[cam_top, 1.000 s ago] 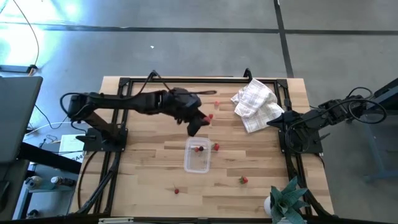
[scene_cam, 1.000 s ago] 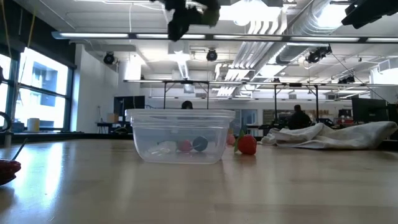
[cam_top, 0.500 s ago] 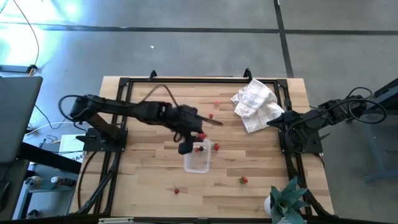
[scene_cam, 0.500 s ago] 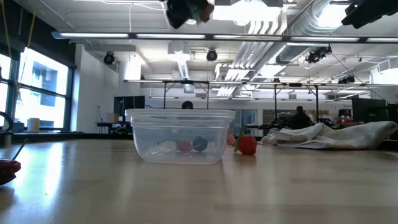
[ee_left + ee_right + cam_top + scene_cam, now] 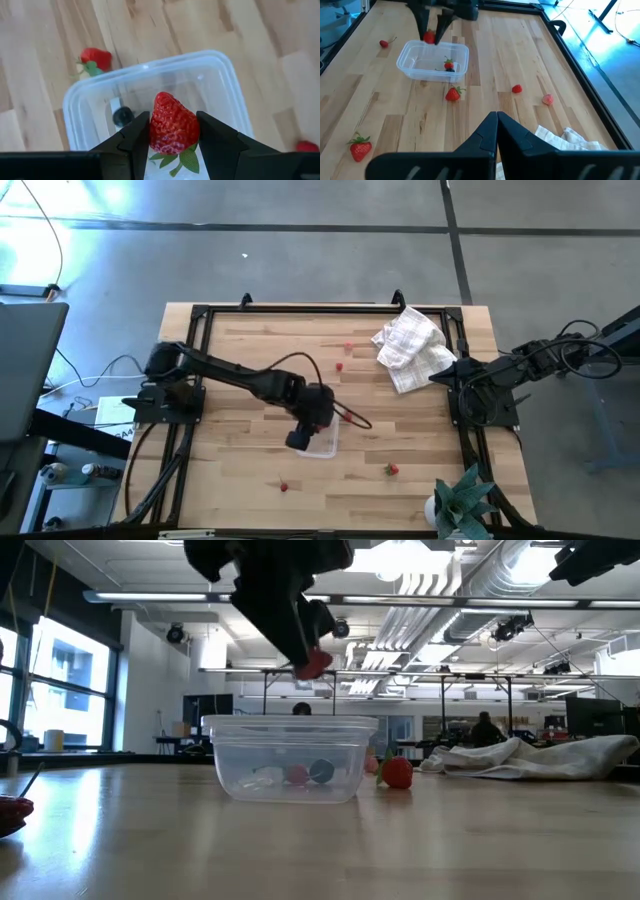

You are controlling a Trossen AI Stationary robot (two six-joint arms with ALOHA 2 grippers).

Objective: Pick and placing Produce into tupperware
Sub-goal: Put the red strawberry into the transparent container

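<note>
Tupperware (image 5: 321, 442): clear, rectangular, rounded corners, upright, open, mid-table toward near side. Inside: small red berry with green top (image 5: 449, 64), dark round piece (image 5: 121, 117) beside it.

Strawberry (image 5: 173, 125): red, green leaves, pinched between left gripper (image 5: 172, 131) fingers, held above tupperware.

Loose berries on table: one (image 5: 453, 94) just right of tupperware; two (image 5: 348, 347) far side near centre; one (image 5: 391, 470) near-right; one (image 5: 284, 486) near-left.
</note>
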